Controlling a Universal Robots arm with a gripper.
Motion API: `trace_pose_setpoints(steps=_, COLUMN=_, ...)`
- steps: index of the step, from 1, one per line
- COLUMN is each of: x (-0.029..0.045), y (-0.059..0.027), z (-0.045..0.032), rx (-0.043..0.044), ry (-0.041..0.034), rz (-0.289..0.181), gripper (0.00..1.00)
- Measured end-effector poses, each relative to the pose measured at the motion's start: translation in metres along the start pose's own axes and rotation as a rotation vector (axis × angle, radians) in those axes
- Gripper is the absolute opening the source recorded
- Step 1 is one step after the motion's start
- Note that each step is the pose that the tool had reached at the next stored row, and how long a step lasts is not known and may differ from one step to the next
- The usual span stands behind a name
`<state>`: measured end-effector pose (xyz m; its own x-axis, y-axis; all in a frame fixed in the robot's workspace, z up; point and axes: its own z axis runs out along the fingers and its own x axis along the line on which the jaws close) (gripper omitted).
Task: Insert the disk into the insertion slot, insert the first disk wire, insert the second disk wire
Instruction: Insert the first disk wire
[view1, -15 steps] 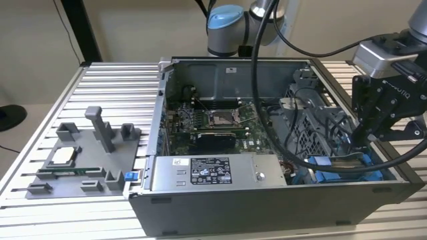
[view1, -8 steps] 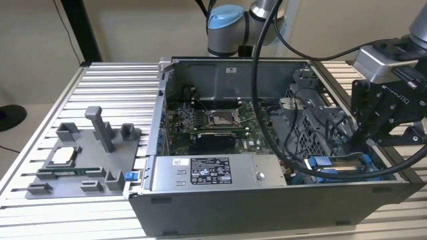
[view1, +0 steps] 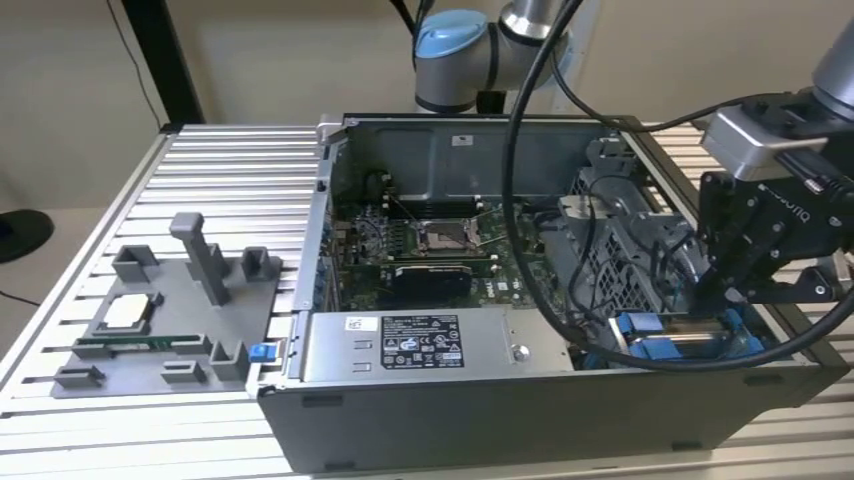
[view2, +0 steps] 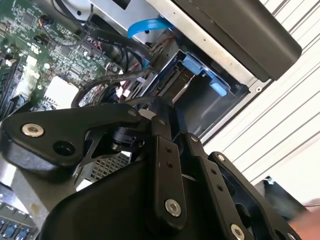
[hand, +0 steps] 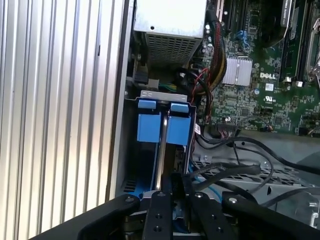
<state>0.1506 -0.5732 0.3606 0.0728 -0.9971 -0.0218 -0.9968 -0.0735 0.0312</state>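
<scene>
Gripper (view1: 711, 298): lower right of the exterior view, directly above the disk (view1: 687, 328); closed. Disk: in the insertion slot (hand: 150, 165), seen in the first wrist view, at the lower-right corner of the case (view1: 467, 420), near the perforated cage (view1: 627, 240).

Soft even light; glare on the ribbed table (view2: 280, 115), case (view1: 534, 420) interior dim.

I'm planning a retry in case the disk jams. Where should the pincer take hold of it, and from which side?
Probably by the blue end tabs of the disk: they face the open side of the case, while the walls of the insertion slot close off its flanks. Come from that open side, along the slot, pinching across the tabs.
</scene>
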Motion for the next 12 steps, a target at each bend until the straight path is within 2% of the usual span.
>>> trace_pose_setpoints(steps=7, x=0.0002, y=-0.0003, z=0.007, rx=-0.0204, ry=-0.0031, rz=0.047, gripper=0.0)
trace_pose_setpoints(steps=12, x=0.0004, y=-0.0081, z=0.0083, rx=-0.0209, ry=-0.0037, rz=0.062, gripper=0.0)
